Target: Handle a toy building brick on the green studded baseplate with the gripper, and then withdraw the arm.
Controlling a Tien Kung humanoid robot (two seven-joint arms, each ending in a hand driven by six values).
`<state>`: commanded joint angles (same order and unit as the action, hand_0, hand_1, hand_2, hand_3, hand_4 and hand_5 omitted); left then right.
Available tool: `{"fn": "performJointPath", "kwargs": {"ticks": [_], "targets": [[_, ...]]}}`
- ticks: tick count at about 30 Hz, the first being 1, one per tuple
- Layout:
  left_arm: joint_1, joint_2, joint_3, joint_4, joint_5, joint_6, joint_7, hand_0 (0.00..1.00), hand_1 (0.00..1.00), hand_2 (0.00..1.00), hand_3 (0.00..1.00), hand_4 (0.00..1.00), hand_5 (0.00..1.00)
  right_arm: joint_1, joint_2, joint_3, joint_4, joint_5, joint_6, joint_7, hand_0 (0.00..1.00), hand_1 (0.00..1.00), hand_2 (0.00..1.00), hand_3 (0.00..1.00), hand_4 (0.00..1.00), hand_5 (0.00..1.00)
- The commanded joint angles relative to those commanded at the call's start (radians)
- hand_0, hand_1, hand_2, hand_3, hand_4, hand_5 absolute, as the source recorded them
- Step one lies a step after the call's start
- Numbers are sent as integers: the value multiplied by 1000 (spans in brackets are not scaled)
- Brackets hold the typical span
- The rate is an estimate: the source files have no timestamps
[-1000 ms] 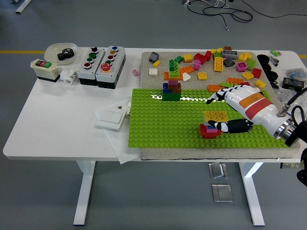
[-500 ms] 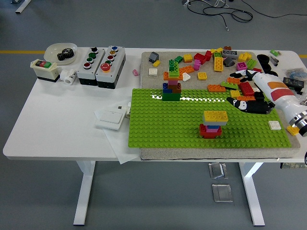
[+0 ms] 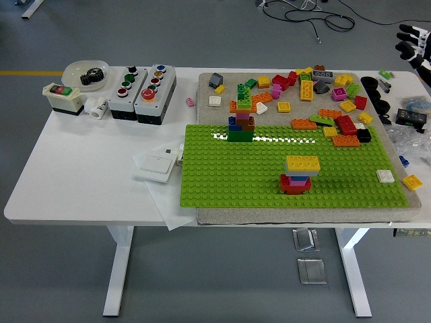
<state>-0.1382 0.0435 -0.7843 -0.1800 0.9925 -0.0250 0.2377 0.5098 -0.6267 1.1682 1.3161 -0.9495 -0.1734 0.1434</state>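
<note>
green studded baseplate (image 3: 269, 171) lying flat on a grey mat (image 3: 296, 214) on the right half of the white surface (image 3: 87, 175), and on it a small stack near the middle right: a yellow brick (image 3: 303, 162) on top, sitting over pink, blue and red layers (image 3: 295, 183). nothing touching that stack. further back on the plate's far edge there's a taller tower on a dark green base (image 3: 240, 126), well apart from the stack. a lone white brick (image 3: 385, 176) sits on the plate near its right side. behind the plate, a loose scatter of coloured bricks (image 3: 303, 91) across the mat, none blocking the stack. over on the left, two grey button boxes (image 3: 143, 93), a cream switch box (image 3: 63, 98), a white bowl (image 3: 85, 73) with a dark gear in it, and a flat white switch plate (image 3: 158, 163) just beside the baseplate's left edge. the right hand (image 3: 412, 44) is up at the far top right corner, clear of the surface and well apart from every brick, only its black fingers and part of the white-and-black hand poking into view; it holds nothing i can see, but how far the fingers are spread i cannot tell.
</note>
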Motion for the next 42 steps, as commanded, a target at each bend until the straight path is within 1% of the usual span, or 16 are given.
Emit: {"fn": "performJointPath", "kwargs": {"ticks": [2,4,5,10,13,14,16,19,22,30,42], "targets": [[1,-3,6,0,-5,-1,0,780,703,630,559,581,610,11,-8,-3,-22,78,13,-6,861,818,837,887,998,930],[4,-8,-7,0,10,0,2,780,703,630,559,581,610,31,-21,-17,-59,169,62,-32,861,818,837,887,998,930],[6,-12,-22,0,24,0,5,781,703,629,559,581,610,42,-28,-27,-75,208,72,-37,860,805,823,867,998,976],[13,-26,-30,0,38,2,6,781,703,629,559,581,610,71,-41,-42,-118,420,91,-34,860,805,823,867,998,976],[15,-30,-7,0,38,-4,11,782,711,633,560,582,610,82,-42,-55,-131,543,111,-40,858,802,818,861,998,989],[16,-29,11,0,32,-12,18,782,711,633,560,582,610,86,-44,-63,-133,582,120,-44,858,802,818,861,998,989],[16,-28,27,0,39,-23,27,782,711,633,560,582,610,89,-46,-73,-137,673,124,-49,858,802,818,861,998,989],[18,-26,44,0,28,-28,29,787,726,647,560,580,606,89,-46,-84,-148,777,124,-55,852,796,813,858,998,994],[19,-27,45,0,27,-26,27,787,726,647,560,580,606,90,-44,-91,-158,806,127,-64,852,796,813,858,998,994],[16,-30,25,0,35,-17,20,786,719,641,562,583,607,95,-40,-101,-169,813,125,-66,853,797,808,848,998,998],[11,-31,36,0,22,-15,16,785,723,644,562,587,610,86,-40,-95,-173,844,121,-74,848,791,804,837,998,998]]}}
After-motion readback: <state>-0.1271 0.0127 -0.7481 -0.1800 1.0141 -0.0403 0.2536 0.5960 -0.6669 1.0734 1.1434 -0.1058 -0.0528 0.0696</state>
